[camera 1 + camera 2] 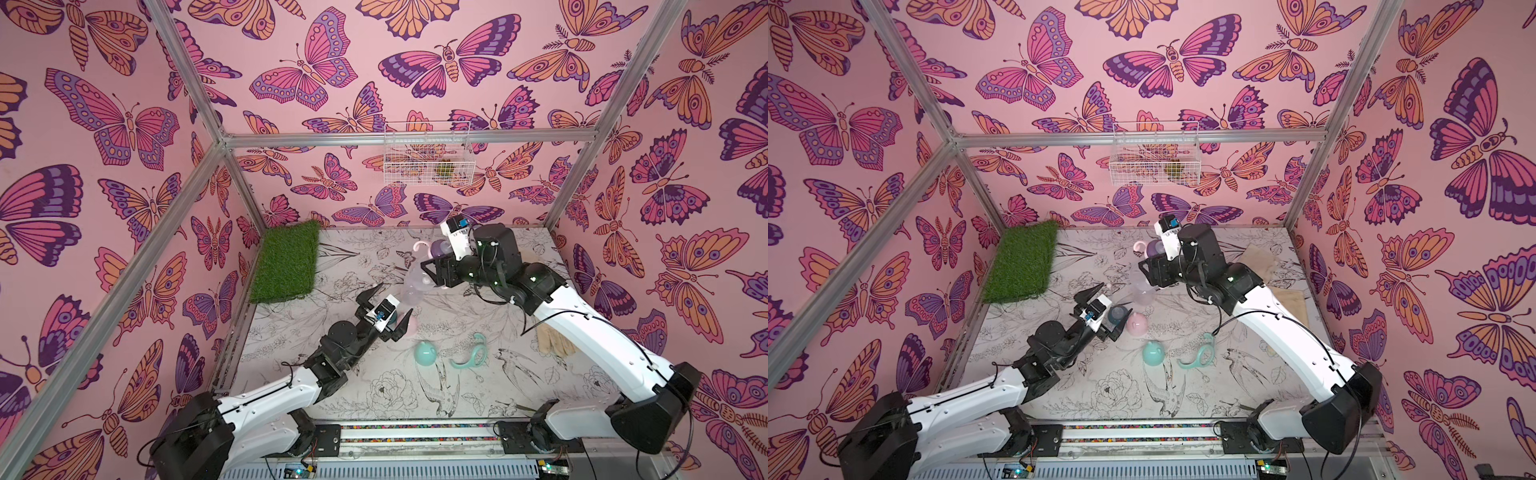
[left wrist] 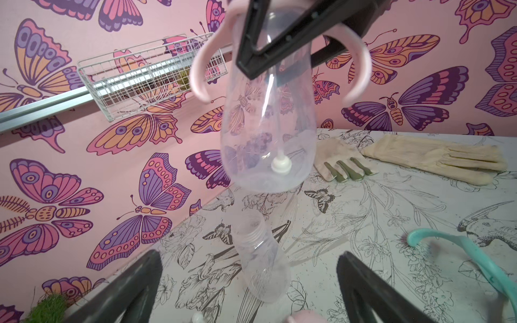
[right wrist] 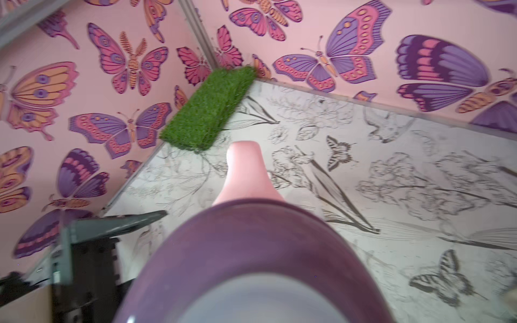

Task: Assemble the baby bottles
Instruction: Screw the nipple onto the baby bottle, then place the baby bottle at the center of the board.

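My right gripper is shut on a clear bottle that hangs above the table. That bottle wears a pink twin-handled ring and a purple collar, which fills the right wrist view. My left gripper stands open just below and in front of it, holding nothing. A second clear bottle stands bare on the table beyond the left fingers. A pink dome cap and a dark teal collar sit by the left gripper. A teal dome cap and a teal handle ring lie nearer the front.
Two beige gloves lie at the right side of the table, partly under the right arm. A green grass mat lies flat in the back left corner. A white wire basket hangs on the back wall.
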Robot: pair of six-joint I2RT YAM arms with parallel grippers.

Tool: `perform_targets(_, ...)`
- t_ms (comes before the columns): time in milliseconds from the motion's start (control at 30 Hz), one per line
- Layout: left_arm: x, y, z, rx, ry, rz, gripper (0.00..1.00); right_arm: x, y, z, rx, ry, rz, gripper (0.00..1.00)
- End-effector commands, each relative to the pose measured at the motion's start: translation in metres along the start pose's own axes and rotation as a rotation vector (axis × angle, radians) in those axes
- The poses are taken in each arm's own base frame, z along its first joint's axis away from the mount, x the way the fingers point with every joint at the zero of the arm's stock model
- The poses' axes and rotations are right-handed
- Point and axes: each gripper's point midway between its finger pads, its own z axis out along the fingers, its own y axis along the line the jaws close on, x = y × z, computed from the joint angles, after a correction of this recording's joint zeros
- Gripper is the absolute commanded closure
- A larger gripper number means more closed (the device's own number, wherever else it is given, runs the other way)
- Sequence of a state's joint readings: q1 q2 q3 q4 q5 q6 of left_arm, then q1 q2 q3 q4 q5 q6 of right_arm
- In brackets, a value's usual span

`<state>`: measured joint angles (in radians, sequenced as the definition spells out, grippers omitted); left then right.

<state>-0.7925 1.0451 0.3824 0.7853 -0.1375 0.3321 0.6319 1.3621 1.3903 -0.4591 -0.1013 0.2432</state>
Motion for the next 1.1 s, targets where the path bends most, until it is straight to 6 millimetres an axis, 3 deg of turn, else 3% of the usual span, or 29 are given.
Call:
perform_targets(0, 0.015, 0.012, -0.01, -0.064, 0.053, -0.027, 0.01, 0.02, -0.053, 0.015, 0.212, 0.019, -0.064, 0.74)
perform_targets(167, 0.019, 0.017, -0.02, -0.068, 0.09, -0.022, 0.01, 0.07, -0.104, 0.056, 0.322, 0.128, -0.023, 0.76)
perform_targets(267, 0.021, 0.023, -0.026, -0.085, 0.107, -0.023, 0.01, 0.09, -0.117, 0.071, 0.354, 0.18, -0.024, 0.76)
perform_targets(633, 0.028, 0.026, -0.029, -0.083, 0.133, -0.042, 0.01, 0.124, -0.138, 0.105, 0.399, 0.228, -0.048, 0.75)
perform_targets(1067, 0.037, 0.02, -0.028, -0.056, 0.162, -0.045, 0.01, 0.148, -0.136, 0.125, 0.345, 0.302, -0.002, 0.65)
